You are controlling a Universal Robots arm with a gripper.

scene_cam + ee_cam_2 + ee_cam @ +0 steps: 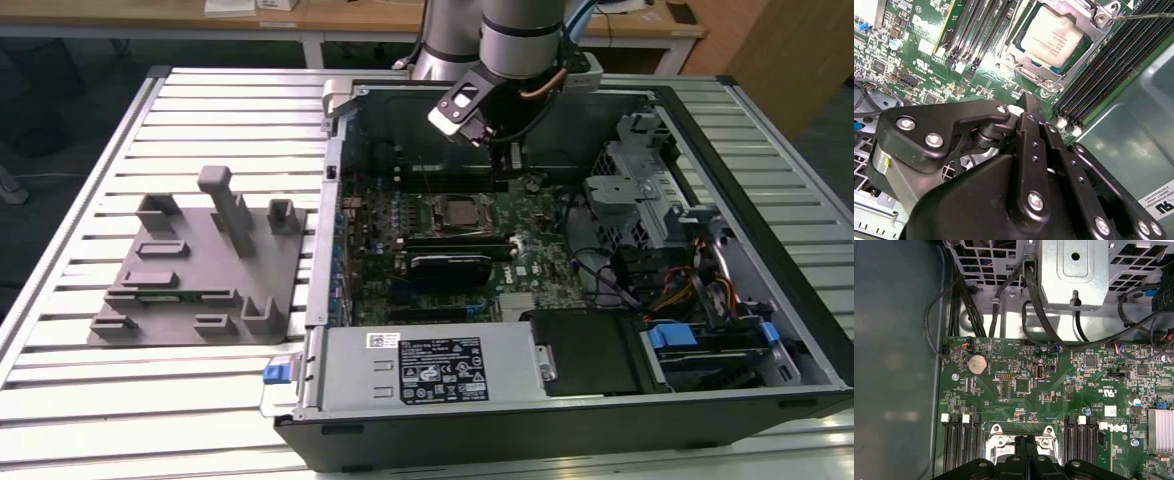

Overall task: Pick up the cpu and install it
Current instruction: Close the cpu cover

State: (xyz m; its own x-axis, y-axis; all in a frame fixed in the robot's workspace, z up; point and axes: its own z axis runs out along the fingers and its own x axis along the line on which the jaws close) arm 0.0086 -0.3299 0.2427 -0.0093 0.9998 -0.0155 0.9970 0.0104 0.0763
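Note:
The cpu point(1053, 36), a small square chip with a silvery-white top, lies flat in the metal-framed socket point(1019, 71) on the green motherboard point(929, 65). In the exterior view that socket point(458, 211) sits mid-board inside the open computer case point(747, 250). My gripper point(505, 168) hangs over the board just behind the socket, toward the case's far wall. In both wrist views its black fingers point(1030, 117) are pressed together with nothing between them. In the first wrist view the gripper point(1026, 440) stands over the socket's edge.
A grey fixture point(200, 270) with upright posts lies on the slatted table point(80, 420) at the exterior view's left. The power supply point(427, 365) with its printed label fills the case's near side. A drive cage point(641, 190), cables point(1029, 300) and memory slots point(1114, 65) surround the socket.

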